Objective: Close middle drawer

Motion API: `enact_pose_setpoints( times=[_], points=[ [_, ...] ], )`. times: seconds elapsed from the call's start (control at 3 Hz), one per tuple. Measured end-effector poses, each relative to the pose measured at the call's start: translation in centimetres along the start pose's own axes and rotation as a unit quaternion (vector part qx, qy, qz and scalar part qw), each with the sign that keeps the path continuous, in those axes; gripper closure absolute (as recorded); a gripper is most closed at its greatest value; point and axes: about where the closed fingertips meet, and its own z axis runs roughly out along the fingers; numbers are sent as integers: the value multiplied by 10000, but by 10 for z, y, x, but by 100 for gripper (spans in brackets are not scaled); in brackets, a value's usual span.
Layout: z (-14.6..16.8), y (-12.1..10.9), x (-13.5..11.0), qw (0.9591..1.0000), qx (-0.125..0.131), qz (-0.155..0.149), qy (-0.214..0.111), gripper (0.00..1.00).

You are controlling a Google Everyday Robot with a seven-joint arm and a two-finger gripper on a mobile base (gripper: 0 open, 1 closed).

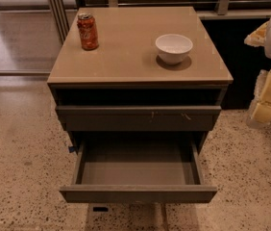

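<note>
Middle drawer: the middle drawer [138,193] is pulled far out of the cabinet towards the camera, the lowest and nearest of the fronts in view.
Drawer front: a plain flat grey-brown strip with no handle, running level across the bottom of the view.
Drawer inside: smooth grey floor and side walls, with nothing lying in it.
Front above: a taller scratched front [138,118] sits just over the open drawer; it stands out a little from the cabinet body and bears small pale marks near its middle and right.
Dark gap: a shadowed slot [138,96] lies between that front and the counter's underside.
Counter: the tan counter [126,61] tops the cabinet.
Can: a red soda can [87,31] stands upright near the back left corner of the counter.
Bowl: a white bowl [174,48] sits right of centre on the counter, well apart from the can.
Hand: the hand [269,97], white and pale yellow, hangs at the right edge of the view, beside the cabinet's right side and about level with the counter and the scratched front; it is apart from the middle drawer.
Hand state: it is spread.
Floor: speckled pale floor [20,148] surrounds the cabinet.
</note>
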Motion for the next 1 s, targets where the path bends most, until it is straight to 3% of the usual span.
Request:
enact_pose_setpoints(
  times=[0.33, 0.67, 1.0],
  points=[
    [0, 0, 0, 10000, 1, 0, 0, 0],
    [0, 1, -1, 9997, 199, 11, -113, 0],
    [37, 21, 10, 9983, 116, 176, -542, 0]
  ],
)
